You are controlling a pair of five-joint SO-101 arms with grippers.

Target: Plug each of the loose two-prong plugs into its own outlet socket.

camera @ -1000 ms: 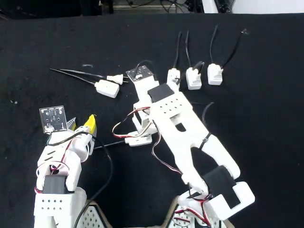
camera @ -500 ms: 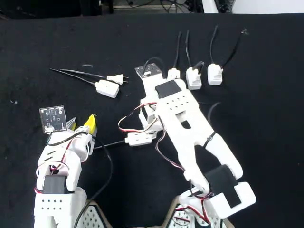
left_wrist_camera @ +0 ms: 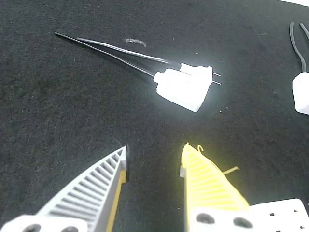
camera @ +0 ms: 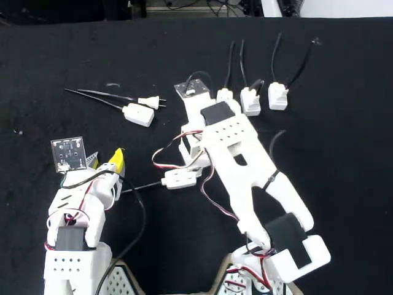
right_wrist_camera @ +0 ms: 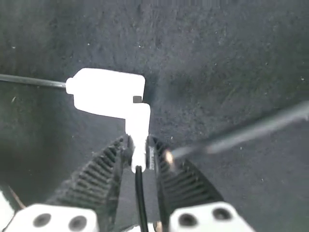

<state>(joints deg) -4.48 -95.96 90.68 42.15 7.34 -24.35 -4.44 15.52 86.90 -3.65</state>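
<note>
My right gripper (right_wrist_camera: 138,145) is shut on a small white plug (right_wrist_camera: 137,126), whose black cord runs back between the fingers. The plug's front end touches a white outlet socket (right_wrist_camera: 106,92); its prongs are hidden. From above, the right gripper (camera: 212,101) sits at that lone socket, on the near side (camera: 224,94) of a row of three more sockets (camera: 250,100) (camera: 277,96). A loose two-prong plug (left_wrist_camera: 195,71) lies against a white socket block (left_wrist_camera: 183,89). My left gripper (left_wrist_camera: 153,152) stands open on the near side of that pair, holding nothing.
The socket at the held plug has a black cord and lies under the right arm. Thin cords run from the loose plug and block toward the far left. The left arm (camera: 80,203) sits at the near left. Black cloth covers the table (camera: 344,153).
The right arm has moved only slightly with the plug, which is at the lone white socket. The left arm has not moved.
</note>
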